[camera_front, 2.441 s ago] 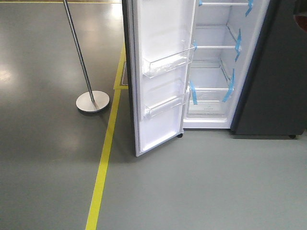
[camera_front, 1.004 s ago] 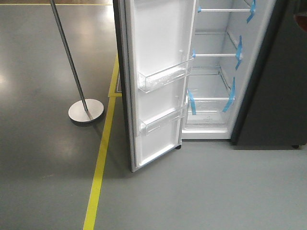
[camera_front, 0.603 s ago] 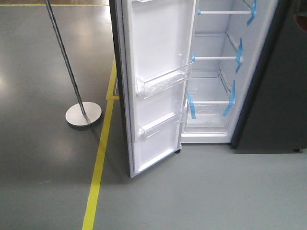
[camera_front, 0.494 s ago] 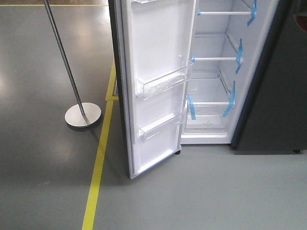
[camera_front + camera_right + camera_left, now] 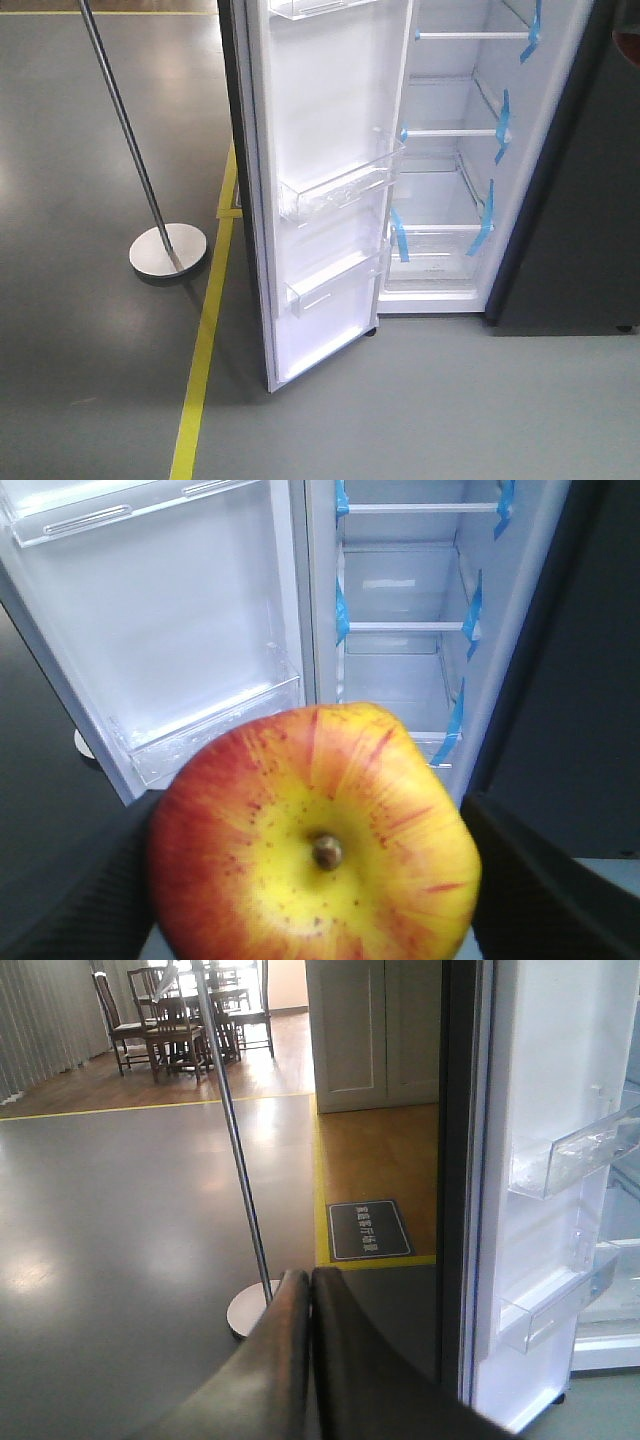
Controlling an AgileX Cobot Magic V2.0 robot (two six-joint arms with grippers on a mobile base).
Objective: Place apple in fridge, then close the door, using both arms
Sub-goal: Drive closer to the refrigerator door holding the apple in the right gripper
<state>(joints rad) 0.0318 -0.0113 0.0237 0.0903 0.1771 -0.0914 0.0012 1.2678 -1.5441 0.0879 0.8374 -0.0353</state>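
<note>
Fridge (image 5: 445, 100) interior stands exposed, with its door (image 5: 320, 120) swung wide at the left. Apple (image 5: 315, 840) is outside the fridge, facing the opening, pinched by the right pincer (image 5: 315, 885). Left pincer (image 5: 310, 1295) is pressed together well short of the door, to its left.

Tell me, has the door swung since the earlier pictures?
No. The door keeps its angle to the fridge and its gap from the yellow line; all three shift together, so only the view moved.

The bottom edge cuts off the apple (image 5: 315, 840).
</note>
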